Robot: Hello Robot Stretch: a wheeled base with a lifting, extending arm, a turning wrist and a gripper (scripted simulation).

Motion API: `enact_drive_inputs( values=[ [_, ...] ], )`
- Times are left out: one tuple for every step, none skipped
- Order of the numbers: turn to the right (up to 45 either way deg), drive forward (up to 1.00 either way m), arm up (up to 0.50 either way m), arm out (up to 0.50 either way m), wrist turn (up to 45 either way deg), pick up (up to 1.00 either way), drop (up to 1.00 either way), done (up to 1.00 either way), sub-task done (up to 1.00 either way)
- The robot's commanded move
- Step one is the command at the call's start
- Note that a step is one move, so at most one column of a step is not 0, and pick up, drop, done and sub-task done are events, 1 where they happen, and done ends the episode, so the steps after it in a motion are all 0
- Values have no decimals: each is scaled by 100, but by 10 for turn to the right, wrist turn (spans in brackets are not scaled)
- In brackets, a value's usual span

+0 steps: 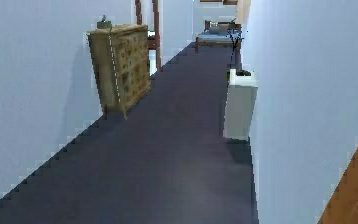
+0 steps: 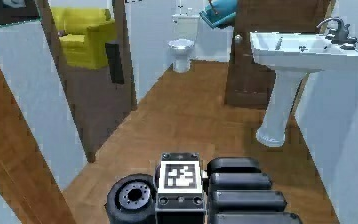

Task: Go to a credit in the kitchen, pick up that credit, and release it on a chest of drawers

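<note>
A wooden chest of drawers (image 1: 119, 65) stands against the wall on the forward view's left, with a small dark thing on top. At the arm side view's bottom edge sits the arm's end with a white marked square (image 2: 182, 177), and left of it the gripper's (image 2: 134, 198) dark round body. I cannot make out its far end, so I cannot tell whether it holds anything.
A dark-floored hallway runs ahead, with a white planter (image 1: 240, 103) by the right wall and a bed (image 1: 219, 35) at the far end. To the arm's side a wood-floored bathroom holds a pedestal sink (image 2: 292, 50) and toilet (image 2: 180, 50). A yellow armchair (image 2: 87, 40) sits beyond a doorway.
</note>
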Motion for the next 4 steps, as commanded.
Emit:
enact_drive_inputs(
  values=[
    [0,100,0,0,0,0,0,0,0],
    [0,100,0,0,0,0,0,0,0],
    [30,0,0,0,0,0,0,0,0],
    [0,100,0,0,0,0,0,0,0]
  ],
)
